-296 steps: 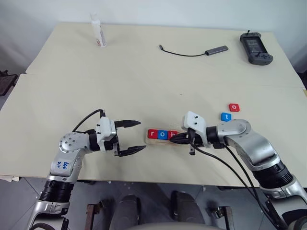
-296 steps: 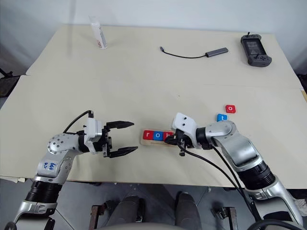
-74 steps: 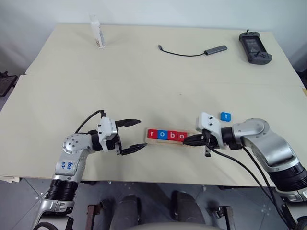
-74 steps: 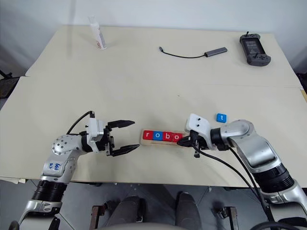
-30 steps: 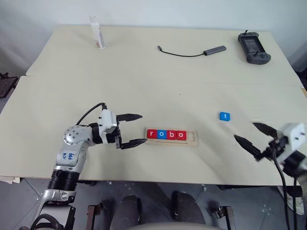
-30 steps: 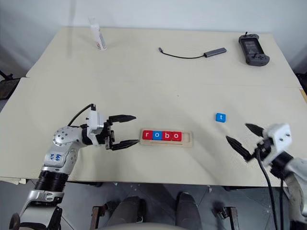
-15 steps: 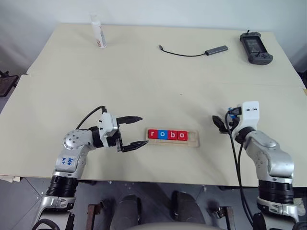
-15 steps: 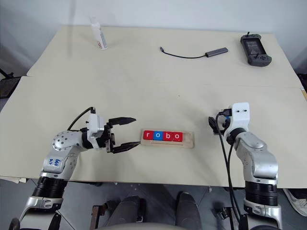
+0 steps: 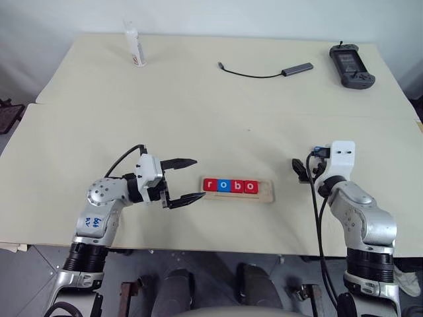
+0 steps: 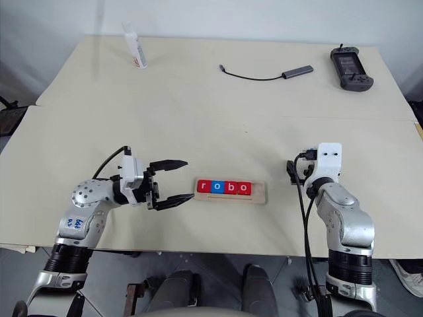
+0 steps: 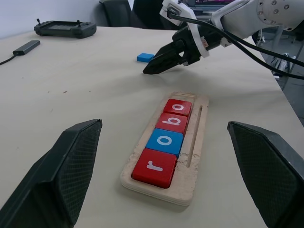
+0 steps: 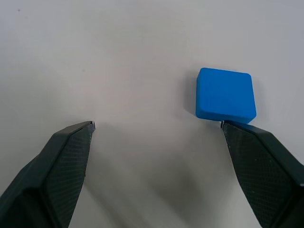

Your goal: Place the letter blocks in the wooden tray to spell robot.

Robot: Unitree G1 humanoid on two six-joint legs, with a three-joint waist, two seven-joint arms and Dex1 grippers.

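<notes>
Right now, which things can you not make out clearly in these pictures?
- Blue block: right wrist view shows no letter on its face; in the head views the right claw covers it.
- Handheld device: head views, its screen is too small to read.
- White bottle: its label print is too small.

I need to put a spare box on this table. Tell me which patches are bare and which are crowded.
Bare: the wide middle between the white tube and the cable with adapter, down to the wooden tray; also the near-left corner. Crowded: the near strip, holding the left gripper, tray, right gripper and blue block.
</notes>
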